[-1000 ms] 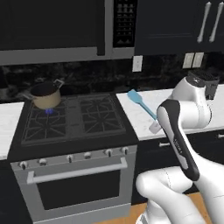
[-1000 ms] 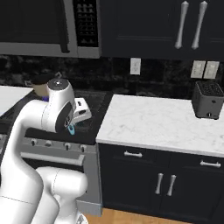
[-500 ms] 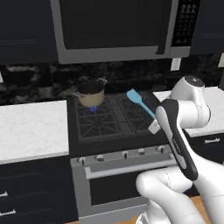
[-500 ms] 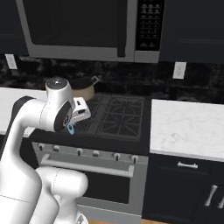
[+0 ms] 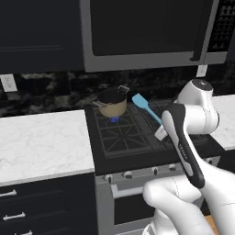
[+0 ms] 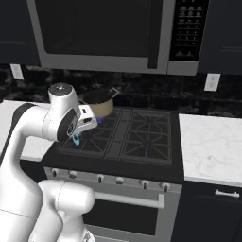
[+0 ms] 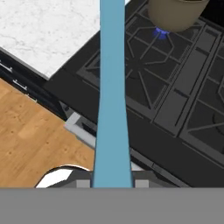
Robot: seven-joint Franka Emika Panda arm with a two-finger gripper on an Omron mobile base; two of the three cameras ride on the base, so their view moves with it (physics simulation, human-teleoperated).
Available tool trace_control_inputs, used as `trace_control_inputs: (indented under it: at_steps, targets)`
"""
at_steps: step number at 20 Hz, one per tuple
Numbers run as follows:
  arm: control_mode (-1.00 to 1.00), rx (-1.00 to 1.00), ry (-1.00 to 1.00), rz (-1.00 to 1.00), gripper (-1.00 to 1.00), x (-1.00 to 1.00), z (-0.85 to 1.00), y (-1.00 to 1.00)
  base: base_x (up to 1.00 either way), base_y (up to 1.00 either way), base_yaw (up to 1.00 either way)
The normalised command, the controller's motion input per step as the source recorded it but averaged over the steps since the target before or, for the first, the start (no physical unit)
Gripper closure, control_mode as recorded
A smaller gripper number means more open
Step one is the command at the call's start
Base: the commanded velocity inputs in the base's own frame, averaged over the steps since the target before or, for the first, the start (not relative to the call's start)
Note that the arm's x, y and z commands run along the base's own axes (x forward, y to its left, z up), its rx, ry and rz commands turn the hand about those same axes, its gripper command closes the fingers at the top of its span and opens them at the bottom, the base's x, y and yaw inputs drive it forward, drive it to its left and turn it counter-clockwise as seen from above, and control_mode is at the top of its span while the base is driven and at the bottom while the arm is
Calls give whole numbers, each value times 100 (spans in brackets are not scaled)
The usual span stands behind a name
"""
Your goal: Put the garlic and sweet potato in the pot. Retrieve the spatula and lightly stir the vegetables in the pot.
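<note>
In the left base view, the pot (image 5: 112, 103) is seen on the rear left burner of the stove (image 5: 137, 137), a small blue flame showing under it. The spatula (image 5: 146, 107) is held above the stove's right half, its blade raised toward the pot and its handle running down into the gripper (image 5: 161, 131), whose fingers are hidden behind the forearm. Compared with the pictures of a second ago, the whole scene has slid rightward in this view: the stove, once at the left, now lies in the middle, so the base has been driven sideways along the counter (image 5: 41, 142) while the arm's pose was kept unchanged.

In the right base view, the pot (image 6: 99, 103) is found at the stove's rear left corner, just beyond the wrist. A sliver of blue is visible under the gripper (image 6: 75, 137). The toaster and right-hand cabinets seen earlier have passed from sight, which confirms the drive.

In the hand view, the spatula's handle (image 7: 113, 96) runs straight up from between the fingertips, so the gripper (image 7: 112, 183) is judged to be clamped on it. The pot (image 7: 177, 15) stands at the top edge, over the flame.

The pot's contents cannot be made out. With the pot still being brought within reach, stirring is judged to be the next step.
</note>
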Motion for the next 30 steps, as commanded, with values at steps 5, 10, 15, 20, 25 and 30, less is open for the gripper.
trace_control_inputs:
  at_steps: [5,10,15,20,25,30]
  targets:
    - [100,0,0,0,100,0,0,0,7,53,0]
    - [100,0,0,0,100,0,0,0,27,38,0]
    - [100,0,0,0,100,0,0,0,57,0,-5]
    - [100,0,0,0,100,0,0,0,40,0,-6]
    - [100,0,0,0,100,0,0,0,22,0,-5]
    - [100,0,0,0,100,0,0,0,54,0,-6]
